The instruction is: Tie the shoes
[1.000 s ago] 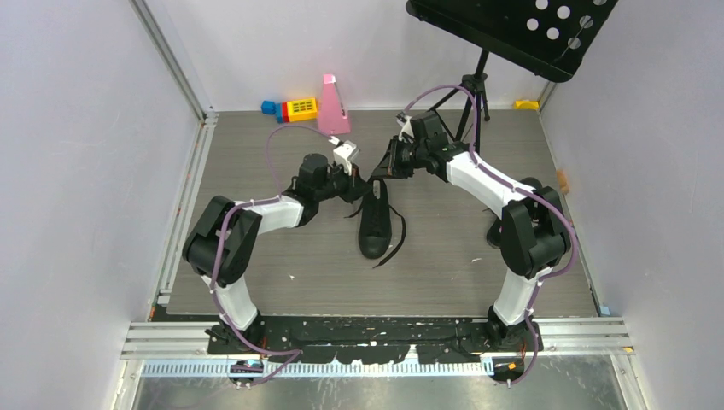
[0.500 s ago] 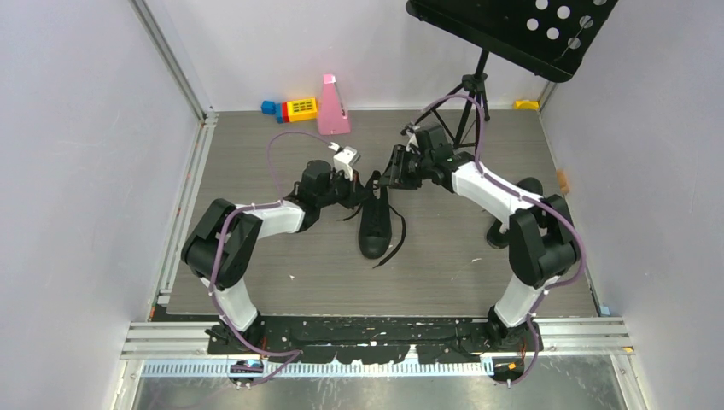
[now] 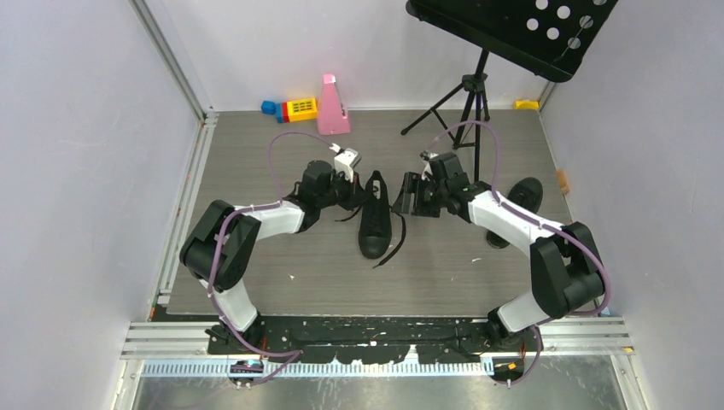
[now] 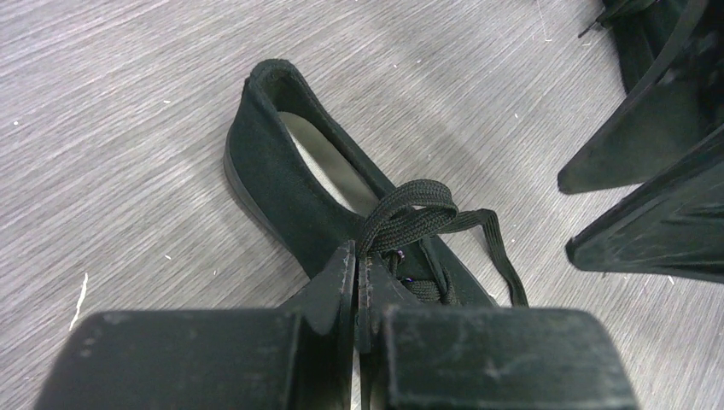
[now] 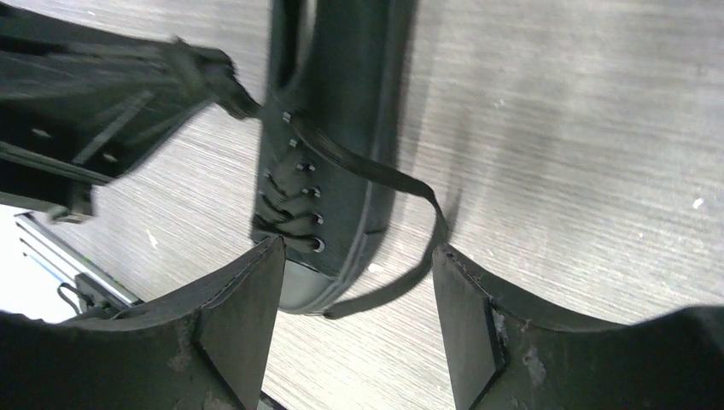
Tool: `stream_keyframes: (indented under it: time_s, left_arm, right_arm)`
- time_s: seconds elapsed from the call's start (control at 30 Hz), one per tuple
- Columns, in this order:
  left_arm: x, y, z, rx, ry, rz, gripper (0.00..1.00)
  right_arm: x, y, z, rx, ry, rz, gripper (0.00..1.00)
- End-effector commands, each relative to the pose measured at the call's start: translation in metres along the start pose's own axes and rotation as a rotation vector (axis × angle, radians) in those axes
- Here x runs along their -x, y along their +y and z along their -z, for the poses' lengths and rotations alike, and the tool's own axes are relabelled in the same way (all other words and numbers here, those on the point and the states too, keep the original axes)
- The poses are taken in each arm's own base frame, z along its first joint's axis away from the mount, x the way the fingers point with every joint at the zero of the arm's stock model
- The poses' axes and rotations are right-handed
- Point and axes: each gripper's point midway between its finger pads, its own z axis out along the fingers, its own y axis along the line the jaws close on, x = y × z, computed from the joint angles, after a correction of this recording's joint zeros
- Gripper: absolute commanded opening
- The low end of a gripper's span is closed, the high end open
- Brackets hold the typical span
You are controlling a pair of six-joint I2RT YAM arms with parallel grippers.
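Note:
A black sneaker lies mid-table with its toe toward the arm bases; it also fills the left wrist view and the right wrist view. My left gripper sits at the shoe's left side, shut on a bunched loop of black lace that comes out right at its fingertips. My right gripper hovers just right of the shoe, open, nothing between its fingers. A loose lace end trails off the shoe's right side onto the table.
A second black shoe lies at the right, partly behind my right arm. A black music stand on a tripod stands at the back right. A pink wedge and coloured blocks sit at the back wall.
My right gripper has opened, letting the lace go, and moved nearer and lower, beside the shoe's right side. My left gripper has stayed shut on the lace loop, barely moving.

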Motion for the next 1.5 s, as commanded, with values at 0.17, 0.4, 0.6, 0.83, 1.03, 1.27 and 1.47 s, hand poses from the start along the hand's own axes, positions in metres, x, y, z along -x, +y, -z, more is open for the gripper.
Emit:
stream_keyframes:
  time_s: [0.17, 0.4, 0.6, 0.83, 1.03, 1.27, 1.47]
  left_arm:
    - [0.029, -0.014, 0.007, -0.038, -0.057, -0.058, 0.00]
    - [0.028, -0.016, 0.006, -0.043, -0.046, -0.066, 0.00]
    - [0.027, -0.018, 0.005, -0.054, -0.039, -0.066, 0.00]
    - [0.026, -0.020, 0.003, -0.058, -0.027, -0.078, 0.00]
    - [0.026, -0.020, 0.003, -0.052, -0.020, -0.088, 0.00]
    - [0.030, -0.018, -0.003, -0.040, -0.012, -0.099, 0.00]
    - [0.032, -0.021, -0.002, -0.040, -0.022, -0.129, 0.00]
  right_arm:
    - [-0.025, -0.031, -0.016, -0.077, 0.013, -0.022, 0.62]
    - [-0.037, -0.041, -0.044, -0.086, 0.047, -0.026, 0.55]
    - [-0.024, -0.046, -0.049, -0.121, -0.003, 0.000, 0.17]
    - [0.013, -0.028, -0.005, -0.110, -0.168, 0.084, 0.00]
    - [0.035, 0.000, 0.011, -0.050, -0.158, 0.158, 0.00]
    - [0.054, 0.026, 0.016, 0.023, -0.142, 0.210, 0.00]
    - [0.069, 0.034, 0.003, 0.005, -0.088, 0.165, 0.01]
